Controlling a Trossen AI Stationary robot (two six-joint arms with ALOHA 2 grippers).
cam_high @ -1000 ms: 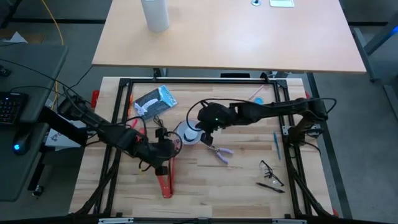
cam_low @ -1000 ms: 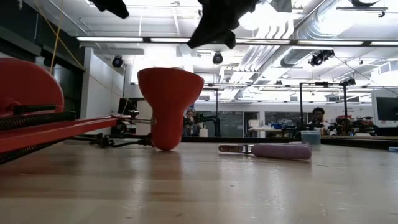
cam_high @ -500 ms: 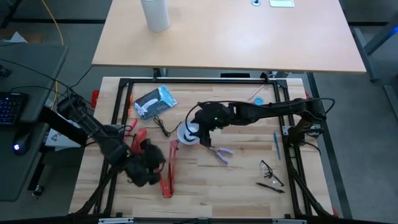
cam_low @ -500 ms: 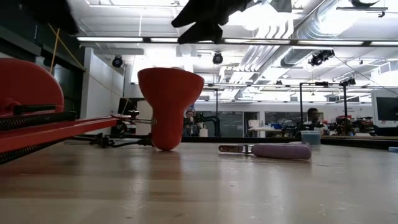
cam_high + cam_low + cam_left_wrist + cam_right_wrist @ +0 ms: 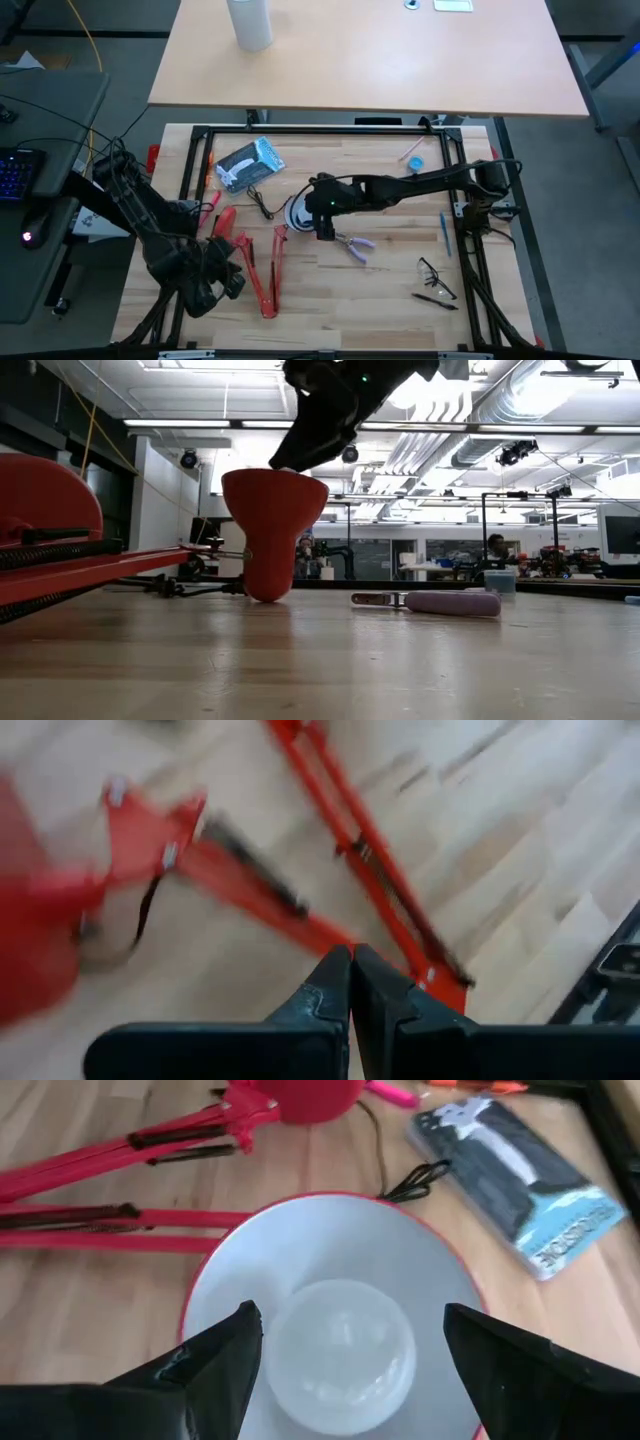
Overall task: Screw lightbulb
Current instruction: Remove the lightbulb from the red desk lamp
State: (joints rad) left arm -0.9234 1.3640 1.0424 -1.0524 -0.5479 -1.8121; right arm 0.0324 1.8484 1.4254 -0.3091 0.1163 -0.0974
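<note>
High view: the right hand hangs over the lamp shade on the pale wood-plank worktop.

Left wrist view: the left hand is pinched closed.

Right wrist view: the fingers are spread apart around the smooth round white lightbulb, which sits in the glossy dish.

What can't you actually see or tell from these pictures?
- Lightbulb: its screw base sits out of sight under the bulb in the lamp shade, so how far it is screwed in is unknown.
- Low view: shade wall hides the bulb.
- Left wrist view: lamp arms blurred.
</note>
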